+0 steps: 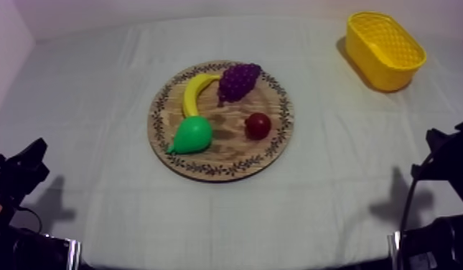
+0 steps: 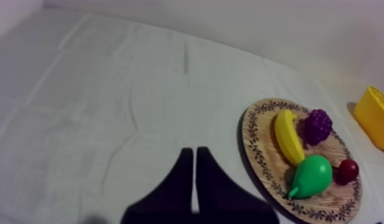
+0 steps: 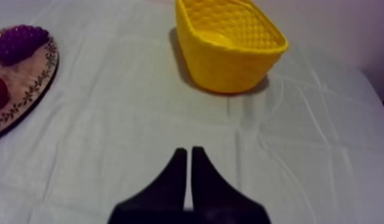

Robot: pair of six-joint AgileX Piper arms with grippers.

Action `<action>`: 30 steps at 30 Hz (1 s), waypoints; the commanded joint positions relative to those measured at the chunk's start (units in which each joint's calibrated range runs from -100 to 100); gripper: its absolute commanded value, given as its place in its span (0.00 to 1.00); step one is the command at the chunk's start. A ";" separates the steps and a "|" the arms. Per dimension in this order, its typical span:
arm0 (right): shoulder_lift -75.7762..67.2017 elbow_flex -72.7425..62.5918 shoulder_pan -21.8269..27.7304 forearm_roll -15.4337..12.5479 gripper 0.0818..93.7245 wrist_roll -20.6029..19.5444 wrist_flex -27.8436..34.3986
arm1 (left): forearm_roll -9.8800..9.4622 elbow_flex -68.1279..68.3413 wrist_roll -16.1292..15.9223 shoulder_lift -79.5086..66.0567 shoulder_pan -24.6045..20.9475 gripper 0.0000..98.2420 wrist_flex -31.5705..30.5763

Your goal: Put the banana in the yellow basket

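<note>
On the wooden board's (image 1: 234,154) left half, the banana (image 1: 193,93) lies beside the grapes (image 1: 239,79), long axis pointing away from us. Our left gripper (image 2: 194,152) is nearer, while our right gripper (image 3: 189,151) faces the yellow basket (image 1: 381,72). All 2 are pinched together, empty.

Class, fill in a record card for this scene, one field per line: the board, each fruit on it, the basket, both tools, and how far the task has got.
support: round wooden board, mid-table on the cloth
target: banana, on the board's far left part, next to the grapes
other fruit: pear and small red fruit, both on the board
goal: yellow basket, far right, no fruit inside
left tool: shut, over bare cloth
right tool: shut, short of the basket
progress: banana not yet picked up
</note>
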 commanded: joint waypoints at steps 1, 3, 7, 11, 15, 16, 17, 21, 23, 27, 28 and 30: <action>6.61 -3.15 -0.26 0.14 0.00 -3.03 -1.56 | 0.00 0.03 0.01 0.00 0.01 0.00 -0.01; 11.14 -7.32 -0.77 0.05 0.00 -3.85 -1.06 | 0.00 0.03 0.03 0.00 0.01 0.00 -0.01; 17.87 -15.27 -1.88 -0.07 0.00 -5.45 1.25 | 0.00 0.03 0.01 0.00 0.01 0.00 -0.01; 19.61 -19.27 -2.04 -0.31 0.00 -6.04 3.40 | 0.00 0.03 0.00 0.00 0.01 0.00 -0.01; 22.20 -25.75 -2.65 -1.28 0.00 -6.15 8.11 | 0.00 0.03 0.00 0.00 0.01 0.00 -0.01; 23.37 -27.82 -3.00 -1.60 0.00 -6.29 9.33 | 0.00 0.03 0.00 0.00 0.01 0.00 -0.01; 24.75 -30.04 -3.41 -1.98 0.00 -6.43 10.54 | 0.00 0.03 0.00 0.00 0.01 0.00 -0.01; 31.84 -39.08 -5.12 -4.03 0.00 -6.86 14.38 | 0.00 0.03 0.00 0.00 0.01 0.00 -0.01; 35.90 -43.83 -6.00 -5.17 0.00 -7.04 16.15 | 0.00 0.03 0.00 0.00 0.01 0.00 -0.01; 44.02 -54.43 -8.04 -6.77 0.00 -7.95 20.28 | 0.00 0.03 0.00 0.00 0.01 0.00 -0.01; 45.98 -57.17 -8.63 -6.97 0.00 -8.35 21.38 | 0.00 0.03 0.00 0.00 0.01 0.00 -0.01; 49.94 -62.54 -10.03 -7.03 0.00 -9.38 23.65 | 0.00 0.03 0.00 0.00 0.01 0.00 -0.01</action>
